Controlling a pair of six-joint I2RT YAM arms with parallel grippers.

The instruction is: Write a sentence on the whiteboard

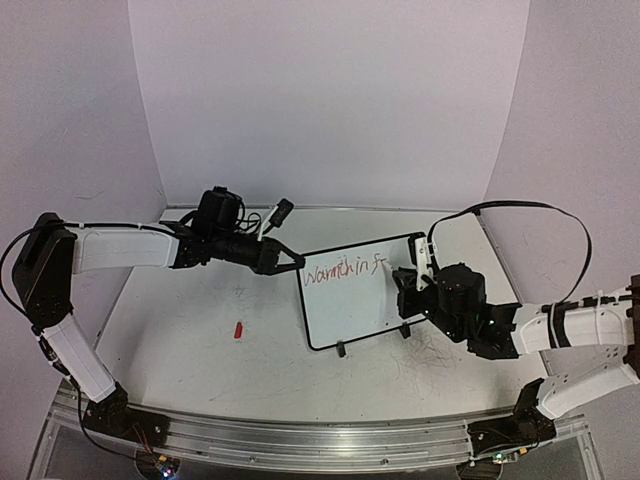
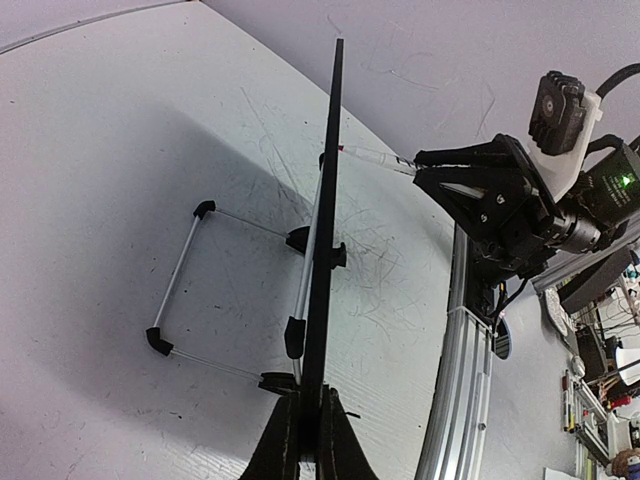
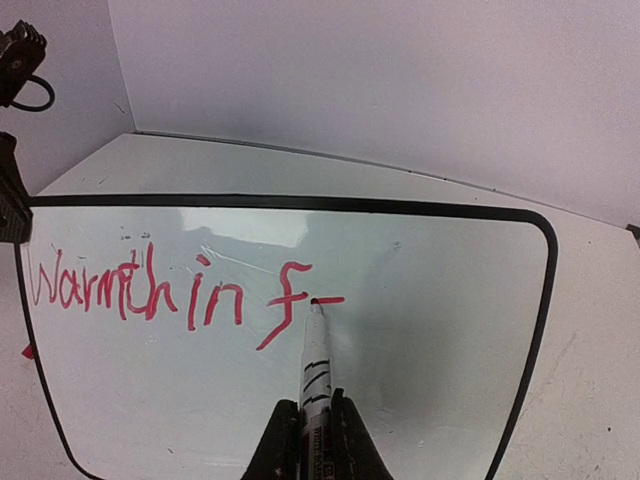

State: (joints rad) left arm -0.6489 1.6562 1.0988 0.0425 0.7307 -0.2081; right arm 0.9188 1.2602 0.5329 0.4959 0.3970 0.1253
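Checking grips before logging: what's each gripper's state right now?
Left gripper: shut on the whiteboard, at its edge.
Right gripper: shut on the marker.

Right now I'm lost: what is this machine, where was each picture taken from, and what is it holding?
These are a robot's left arm and right arm, bolted at the near edge of a white table. One picture looks down from above; the other two come from a camera on each wrist. The left pincer is shut on the edge of a small black-framed white whiteboard, propped on a thin wire stand. The right pincer is shut on a white marker pen, its tip on the board, where red handwritten words read "Warmth in f". A small red piece, perhaps the cap, lies on the table.
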